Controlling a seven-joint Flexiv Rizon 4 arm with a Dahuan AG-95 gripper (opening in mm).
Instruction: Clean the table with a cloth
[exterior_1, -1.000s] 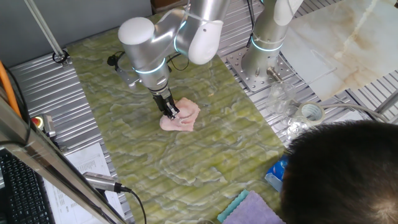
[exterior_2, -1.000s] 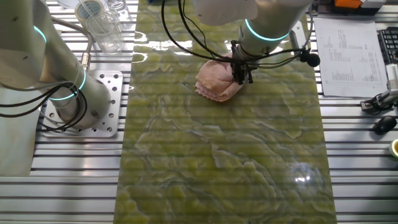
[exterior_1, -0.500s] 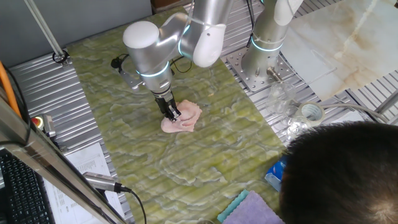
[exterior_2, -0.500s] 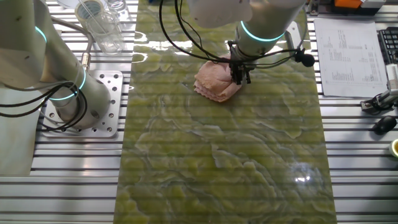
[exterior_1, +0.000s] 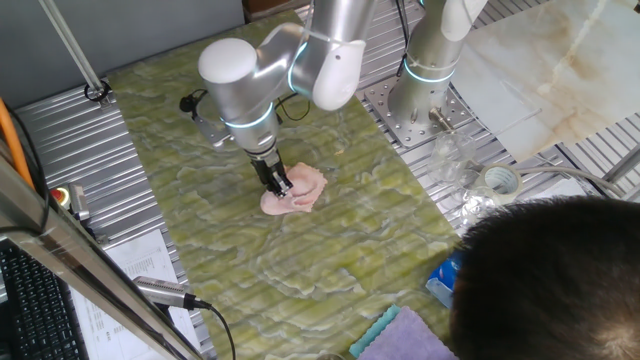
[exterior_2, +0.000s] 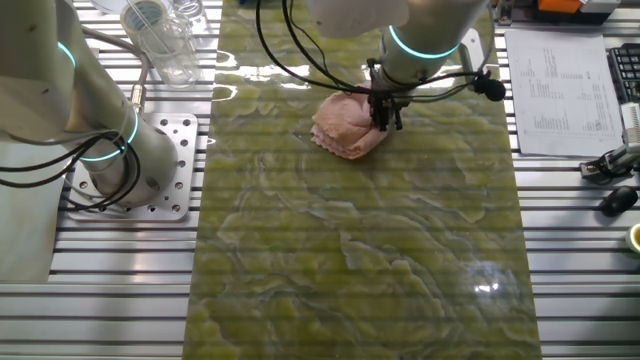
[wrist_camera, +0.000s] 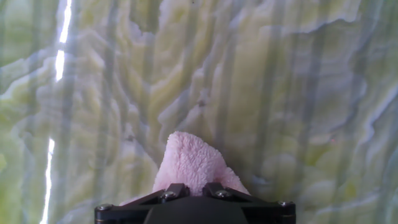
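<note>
In the hand view the gripper (wrist_camera: 189, 194) body hides the near part of the cloth (wrist_camera: 191, 163), and its fingertips cannot be made out. In one fixed view a dark head of hair (exterior_1: 555, 275) covers the table (exterior_1: 330, 250) corner beside the cloth.

Bright even light, glare streaks on table (wrist_camera: 298, 93), soft hand view

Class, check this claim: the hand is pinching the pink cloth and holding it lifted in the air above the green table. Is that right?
Not quite. The hand does pinch the pink cloth, but the cloth rests bunched up on the green table, not lifted. One fixed view shows it crumpled on the surface.
</note>
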